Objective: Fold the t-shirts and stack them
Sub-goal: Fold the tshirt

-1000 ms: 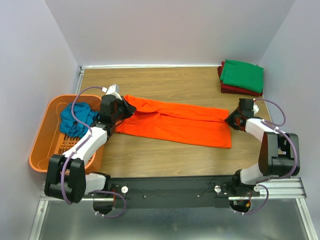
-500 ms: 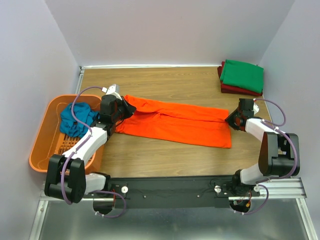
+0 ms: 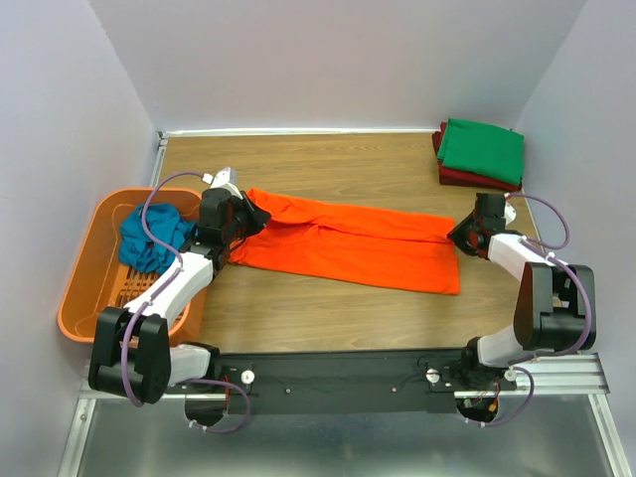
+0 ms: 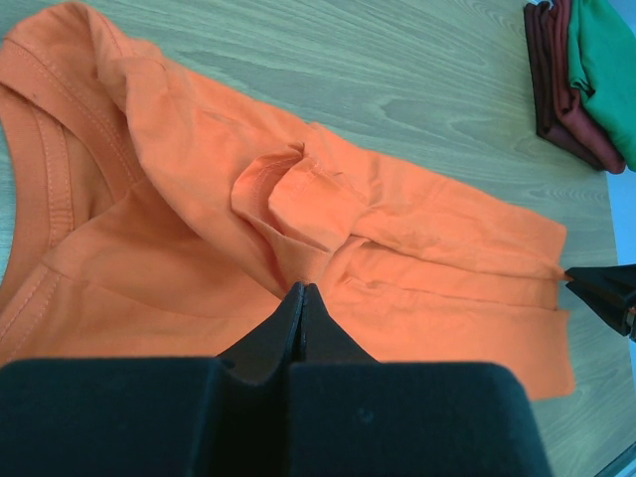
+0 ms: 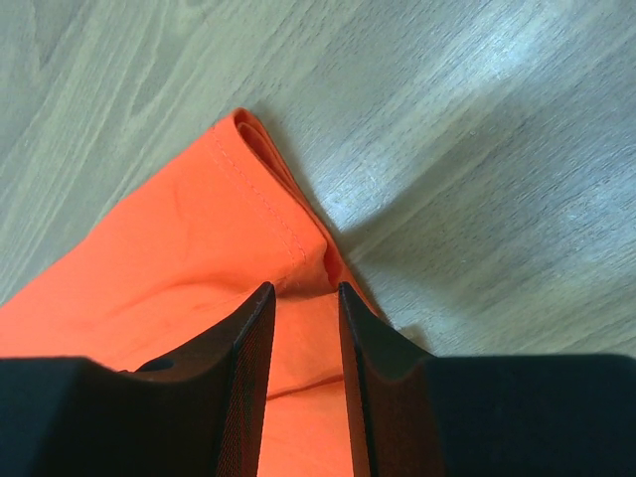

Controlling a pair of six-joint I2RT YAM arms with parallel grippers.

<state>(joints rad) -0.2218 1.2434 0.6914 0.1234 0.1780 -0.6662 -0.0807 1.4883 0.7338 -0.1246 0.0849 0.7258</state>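
Observation:
The orange t-shirt lies folded into a long strip across the table, collar end at the left. My left gripper is shut on a raised fold of it near the collar. My right gripper is at the hem corner at the right; its jaws stand apart with the orange cloth lying flat between them. The green t-shirt lies folded on the dark red one at the back right. The teal-blue t-shirt is bunched in the basket.
An orange plastic basket stands off the table's left edge, beside my left arm. The folded stack sits close to the right wall. Bare wood shows behind and in front of the orange shirt.
My right gripper has shifted very slightly toward the back. The shirt and my left gripper have not moved.

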